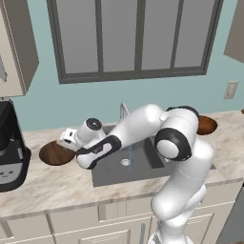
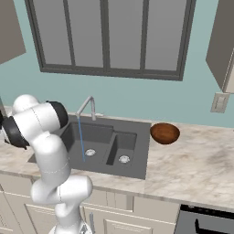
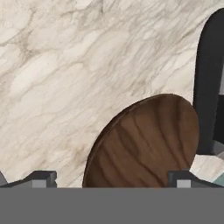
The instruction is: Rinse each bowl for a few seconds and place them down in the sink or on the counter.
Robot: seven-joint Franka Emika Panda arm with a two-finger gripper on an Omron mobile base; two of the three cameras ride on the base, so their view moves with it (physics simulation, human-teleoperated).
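The counter is a long beige stone worktop with faint brown veins, running over cream cabinet fronts along a pale teal wall. A wide window with dark grey frames sits above the sink, a dark grey double basin with 2 round metal drains. A slim silver gooseneck faucet stands at its back edge, and a thin stream of water falls from it into the basin on the left. A pale outlet plate is on the wall to the right, and wall cabinets hang at both upper corners.

1 dark brown bowl rests on the counter left of the sink, near the black coffee machine. The reddish bowl sits on the counter just beside the sink's right edge.

The arm reaches left across the sink, and the gripper hangs over the dark brown bowl with its jaws spread wide and nothing between them. In the hand view that bowl's wood grain lies between the 2 fingertips, with marbled stone around it and the dark body of the coffee machine at the right edge
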